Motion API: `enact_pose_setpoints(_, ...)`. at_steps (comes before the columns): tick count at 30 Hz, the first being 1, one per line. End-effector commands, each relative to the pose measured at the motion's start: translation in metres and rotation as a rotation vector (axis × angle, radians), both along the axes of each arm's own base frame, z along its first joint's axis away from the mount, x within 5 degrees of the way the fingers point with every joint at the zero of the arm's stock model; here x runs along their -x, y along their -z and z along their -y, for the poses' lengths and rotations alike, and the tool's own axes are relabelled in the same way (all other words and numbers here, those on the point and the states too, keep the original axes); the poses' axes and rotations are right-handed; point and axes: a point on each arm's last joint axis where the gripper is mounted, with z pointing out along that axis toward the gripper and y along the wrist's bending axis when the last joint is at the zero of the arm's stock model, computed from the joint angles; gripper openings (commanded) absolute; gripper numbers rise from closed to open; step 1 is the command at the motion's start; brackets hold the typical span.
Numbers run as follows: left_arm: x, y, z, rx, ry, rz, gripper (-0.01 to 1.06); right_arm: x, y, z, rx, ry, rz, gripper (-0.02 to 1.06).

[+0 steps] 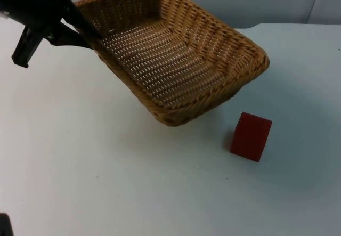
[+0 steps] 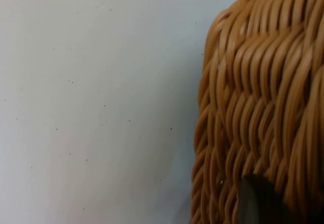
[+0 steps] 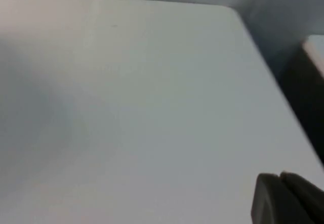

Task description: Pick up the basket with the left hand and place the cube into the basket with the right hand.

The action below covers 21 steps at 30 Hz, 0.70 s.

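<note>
The left gripper (image 1: pixel 88 33) is at the far left of the scene, clamped on the left rim of the wicker basket (image 1: pixel 176 60), with one black finger lying inside against the woven wall. The basket is tilted: its held side is raised off the white tabletop (image 1: pixel 106 167), while its near right corner sits low, close to or on the surface; whether it touches cannot be told. The inside of the basket holds nothing.

In the left wrist view the basket's woven outer wall (image 2: pixel 258 107) stands close before the camera, a dark fingertip (image 2: pixel 258 201) pressed against it, and bare tabletop (image 2: pixel 101 107) lies beside it.

The red cube (image 1: pixel 251 136) stands on the tabletop to the right of and nearer than the basket's low corner, just beside it but apart from it, and well apart from the left gripper.

The right wrist view looks over the bare tabletop (image 3: pixel 142 107) toward its far edge and the grey partition wall (image 3: pixel 263 6). A black fingertip (image 3: pixel 283 198) of the right gripper is visible there; whether this gripper is parted or closed cannot be told.
</note>
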Motion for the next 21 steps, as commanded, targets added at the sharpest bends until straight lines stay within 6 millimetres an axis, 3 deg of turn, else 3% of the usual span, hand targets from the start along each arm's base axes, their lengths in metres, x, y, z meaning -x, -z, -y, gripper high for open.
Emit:
enact_pose_setpoints(1, -0.001, -0.012, 0.003, 0.037, -0.012, 0.017, 0.00, -0.003, -0.004, 0.011, 0.057, 0.101, -0.018, 0.03)
enact_pose_setpoints(4, -0.001, -0.012, 0.003, 0.037, -0.012, 0.017, 0.00, -0.020, -0.005, 0.012, 0.045, 0.098, -0.095, 0.03)
enact_pose_setpoints(6, -0.001, -0.012, 0.003, 0.037, -0.012, 0.017, 0.00, -0.041, -0.004, 0.011, 0.019, 0.085, -0.176, 0.03)
enact_pose_setpoints(9, -0.001, -0.012, 0.003, 0.037, -0.012, 0.017, 0.00, -0.093, 0.006, 0.004, -0.055, 0.072, -0.326, 0.03)
enact_pose_setpoints(10, -0.001, -0.012, 0.003, 0.037, -0.012, 0.017, 0.00, -0.093, 0.006, 0.004, -0.055, 0.072, -0.326, 0.03)
enact_pose_setpoints(14, -0.001, -0.012, 0.003, 0.037, -0.012, 0.017, 0.00, -0.175, 0.035, -0.017, -0.212, -0.048, -0.467, 0.03)
enact_pose_setpoints(15, -0.001, -0.012, 0.003, 0.037, -0.012, 0.017, 0.00, -0.175, 0.035, -0.017, -0.212, -0.048, -0.467, 0.03)
enact_pose_setpoints(19, -0.001, -0.012, 0.003, 0.037, -0.012, 0.017, 0.00, -0.243, 0.074, -0.037, -0.391, -0.098, -0.617, 0.03)
enact_pose_setpoints(20, -0.001, -0.012, 0.003, 0.037, -0.012, 0.017, 0.00, -0.256, 0.084, -0.043, -0.415, -0.102, -0.636, 0.03)
enact_pose_setpoints(21, -0.001, -0.012, 0.003, 0.037, -0.012, 0.017, 0.00, -0.256, 0.084, -0.043, -0.415, -0.102, -0.636, 0.03)
